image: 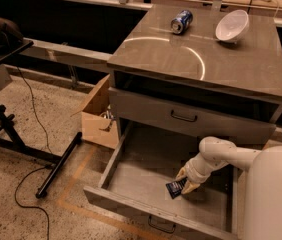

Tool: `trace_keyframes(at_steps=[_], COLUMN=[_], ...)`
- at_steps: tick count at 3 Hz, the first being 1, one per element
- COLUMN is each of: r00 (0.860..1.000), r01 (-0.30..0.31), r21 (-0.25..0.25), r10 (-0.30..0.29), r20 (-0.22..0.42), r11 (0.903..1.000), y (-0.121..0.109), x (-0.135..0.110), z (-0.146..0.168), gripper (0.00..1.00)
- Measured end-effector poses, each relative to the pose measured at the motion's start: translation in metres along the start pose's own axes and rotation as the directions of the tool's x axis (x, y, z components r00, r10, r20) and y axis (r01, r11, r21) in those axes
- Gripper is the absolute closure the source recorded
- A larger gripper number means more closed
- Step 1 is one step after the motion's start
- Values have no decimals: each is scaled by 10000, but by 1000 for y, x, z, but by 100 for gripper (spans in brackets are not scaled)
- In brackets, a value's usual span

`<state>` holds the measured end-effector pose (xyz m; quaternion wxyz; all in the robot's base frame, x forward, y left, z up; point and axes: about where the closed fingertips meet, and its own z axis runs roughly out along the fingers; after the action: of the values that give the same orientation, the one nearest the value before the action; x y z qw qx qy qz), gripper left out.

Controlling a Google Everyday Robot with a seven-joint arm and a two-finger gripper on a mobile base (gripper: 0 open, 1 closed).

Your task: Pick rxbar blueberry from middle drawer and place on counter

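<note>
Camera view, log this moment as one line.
gripper: at rxbar blueberry | location: open middle drawer, near front | counter: bar not placed yet

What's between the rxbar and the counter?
The closed upper drawer. The end effector is at the rxbar blueberry near the front of the middle drawer, forward of the upper drawer front; soda can and bowl sit far back on the counter.

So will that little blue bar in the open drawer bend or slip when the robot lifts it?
It's probably light: the rxbar blueberry looks small and thin next to the end effector, which is down in the middle drawer. Its smooth-looking wrapper could slip a bit. Being flat, it likely won't roll, and it looks fairly stiff.
</note>
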<state>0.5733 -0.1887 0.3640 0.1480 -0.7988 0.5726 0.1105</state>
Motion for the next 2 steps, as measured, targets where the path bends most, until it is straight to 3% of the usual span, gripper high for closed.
trace_keyframes(at_steps=[1, 2], r00=[10000, 10000], r01=[16, 75], r21=[-211, -308], r10=[-15, -74], r20=[36, 48], r11=[9998, 9995], y=[4, 5], x=[-1, -3], z=[2, 2], gripper=[88, 100])
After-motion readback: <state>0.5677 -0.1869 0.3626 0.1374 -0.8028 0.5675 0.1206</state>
